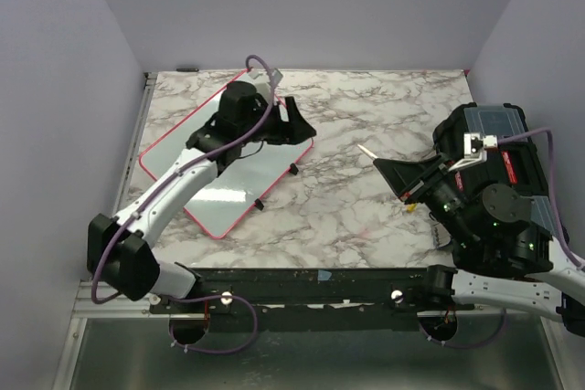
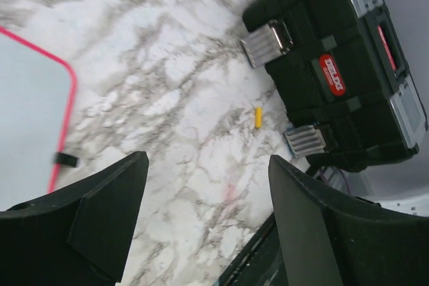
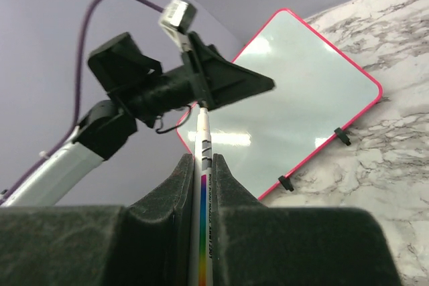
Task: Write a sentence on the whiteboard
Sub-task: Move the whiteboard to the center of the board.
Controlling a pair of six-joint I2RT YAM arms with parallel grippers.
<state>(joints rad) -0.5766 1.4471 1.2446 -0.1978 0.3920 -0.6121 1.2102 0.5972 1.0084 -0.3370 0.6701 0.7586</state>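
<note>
Though apart, whiteboard beside left fingers

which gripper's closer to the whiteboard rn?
Left. The left gripper hangs open at the whiteboard's far right corner; the right gripper, clamping a marker, sits off to its right above the table.

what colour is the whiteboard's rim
Red-pink; the whiteboard rim shows best in the right wrist view.

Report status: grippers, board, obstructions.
Left gripper: jaws open, empty. Right gripper: jaws shut on marker. Whiteboard blank, nothing written. Left arm hangs over it.
</note>
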